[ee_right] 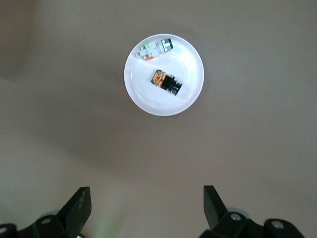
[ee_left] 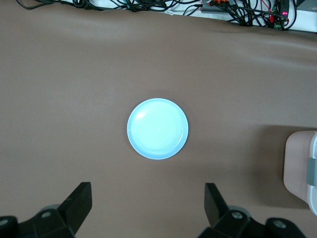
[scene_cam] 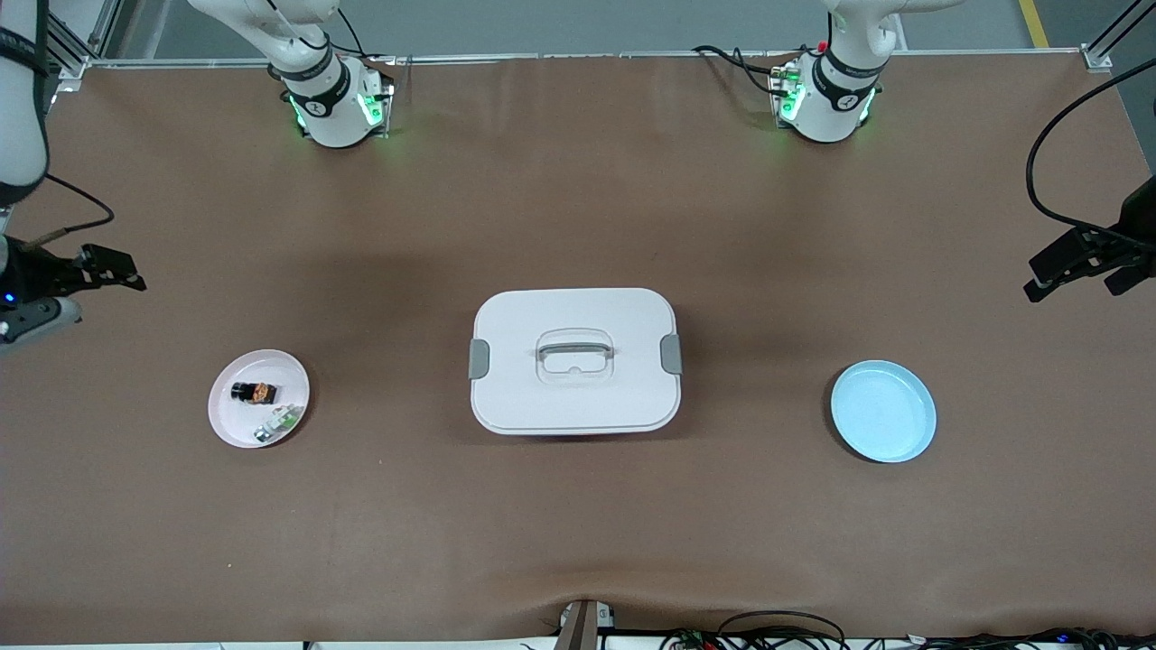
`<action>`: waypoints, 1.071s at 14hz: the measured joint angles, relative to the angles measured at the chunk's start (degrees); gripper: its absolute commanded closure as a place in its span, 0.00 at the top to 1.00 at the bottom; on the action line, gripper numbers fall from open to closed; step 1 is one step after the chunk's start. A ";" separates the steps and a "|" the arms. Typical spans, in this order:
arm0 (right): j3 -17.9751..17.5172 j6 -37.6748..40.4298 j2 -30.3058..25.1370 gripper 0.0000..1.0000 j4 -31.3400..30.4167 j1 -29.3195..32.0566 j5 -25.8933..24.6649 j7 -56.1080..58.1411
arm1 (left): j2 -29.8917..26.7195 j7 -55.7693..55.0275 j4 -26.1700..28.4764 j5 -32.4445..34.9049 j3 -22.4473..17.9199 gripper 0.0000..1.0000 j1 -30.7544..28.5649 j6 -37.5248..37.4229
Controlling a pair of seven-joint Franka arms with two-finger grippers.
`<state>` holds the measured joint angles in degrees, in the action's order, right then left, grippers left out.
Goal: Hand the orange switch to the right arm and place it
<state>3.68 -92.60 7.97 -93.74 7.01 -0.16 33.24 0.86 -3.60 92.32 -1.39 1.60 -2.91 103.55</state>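
Observation:
The orange switch (scene_cam: 254, 393), a tiny black block with an orange section, lies on a small pale pink plate (scene_cam: 237, 426) toward the right arm's end of the table. The right wrist view shows the switch (ee_right: 166, 82) on that plate (ee_right: 185, 96). My right gripper (scene_cam: 126, 272) hangs open over bare table near that end's edge, apart from the plate. From its wrist view the right gripper (ee_right: 147, 193) holds nothing. My left gripper (scene_cam: 1075, 284) hangs open and empty over the table's other end. The left wrist view shows the left gripper (ee_left: 147, 191) short of a blue plate (ee_left: 157, 128).
A green-white-silver part (scene_cam: 280, 422) shares the pink plate with the switch. A white lidded box (scene_cam: 574, 361) with a handle stands mid-table. The blue plate (scene_cam: 883, 411) lies toward the left arm's end. Cables run along the table edge nearest the front camera.

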 measured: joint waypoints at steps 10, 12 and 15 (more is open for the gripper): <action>-0.31 9.71 -0.69 1.00 10.03 1.61 -0.01 -18.77 | 0.00 0.00 -0.21 0.00 -0.25 1.00 -0.14 -0.09; -0.74 9.87 -0.70 1.00 10.84 1.60 0.56 -19.28 | 0.07 0.00 -0.21 0.00 -0.24 1.00 -0.10 -0.12; -0.69 9.93 -0.69 1.00 11.56 1.61 2.28 -19.35 | 0.05 0.04 -0.60 0.00 0.09 1.00 0.07 -0.12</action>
<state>2.99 -82.66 7.27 -82.18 8.62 2.12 13.89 0.91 -3.56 91.71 -1.38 1.69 -2.84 103.42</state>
